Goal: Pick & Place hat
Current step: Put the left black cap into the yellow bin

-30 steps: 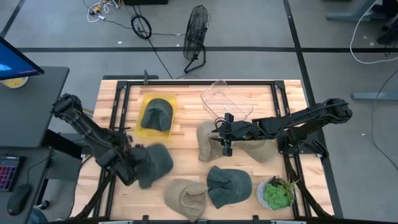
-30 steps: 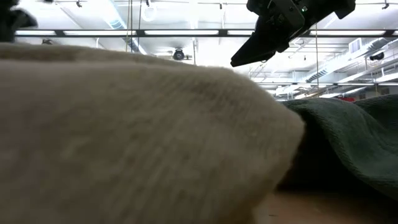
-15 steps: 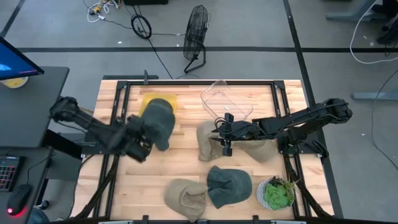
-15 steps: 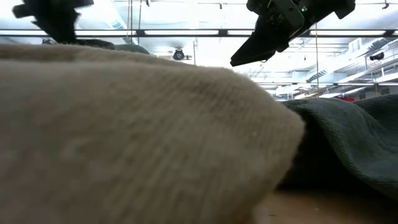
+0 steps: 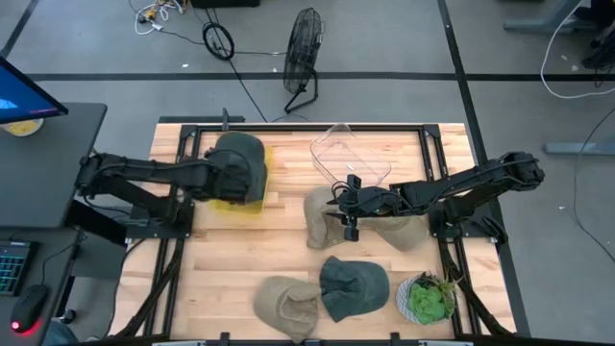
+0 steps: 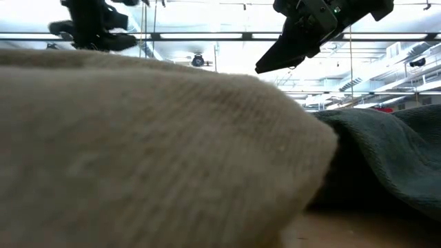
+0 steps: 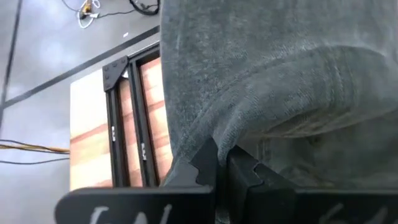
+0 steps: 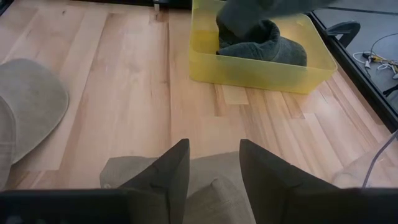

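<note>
- Hanging from the left gripper [image 7: 214, 165], a dark green hat [image 5: 240, 163] sits above the yellow bin [image 5: 227, 204] at the counter's [image 5: 288, 240] far left; jaws pinched tight on its fabric.
- Inside the bin lies another dark green hat [image 8: 261, 40].
- Right gripper [image 8: 211, 165] hovers over a beige hat [image 5: 322, 216] at counter centre, jaws partly spread, holding nothing.
- Near edge: a second beige hat [image 5: 288, 303], a green hat [image 5: 354, 286], a potted plant [image 5: 428, 296].

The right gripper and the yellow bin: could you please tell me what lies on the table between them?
Only bare wooden tabletop lies between the right gripper and the yellow bin, as the right wrist view shows.
</note>
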